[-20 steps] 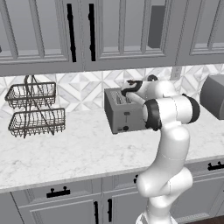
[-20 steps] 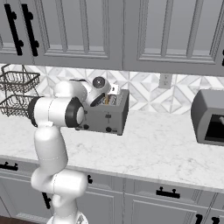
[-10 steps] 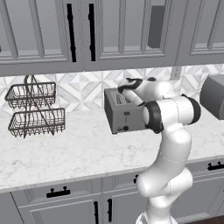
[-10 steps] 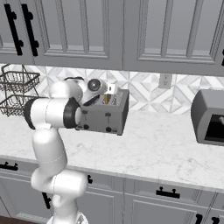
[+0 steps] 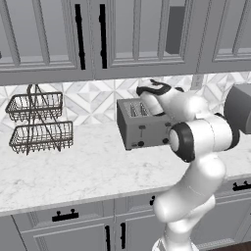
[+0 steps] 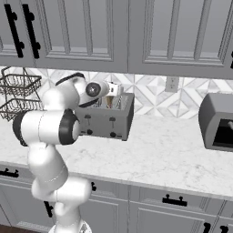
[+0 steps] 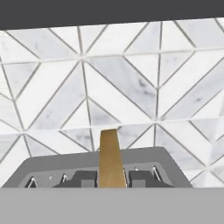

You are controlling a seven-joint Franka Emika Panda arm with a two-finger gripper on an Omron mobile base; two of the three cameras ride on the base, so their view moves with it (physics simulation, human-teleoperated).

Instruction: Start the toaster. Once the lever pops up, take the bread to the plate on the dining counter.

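The grey toaster (image 5: 142,130) (image 6: 107,120) stands on the marble wall counter against the tiled backsplash. My gripper (image 6: 110,95) hangs just over its top slots. In the hand view the gripper (image 7: 112,178) points forward at the backsplash, over the toaster (image 7: 43,175). The bread (image 7: 109,155), a thin tan slice seen edge-on, stands upright out of a slot between the two dark fingertips (image 7: 87,177), which are shut on it. From the right base view a sliver of the bread (image 6: 109,101) shows under the hand. The plate and the dining counter are out of view.
A two-tier wire basket rack (image 5: 39,122) (image 6: 16,93) stands to the left of the toaster. A dark grey appliance (image 6: 218,120) (image 5: 240,108) sits to the right. Wall cabinets hang low over the counter, close above the hand.
The jaws have closed in on the bread slice standing in the toaster. The arm has clearly shifted.
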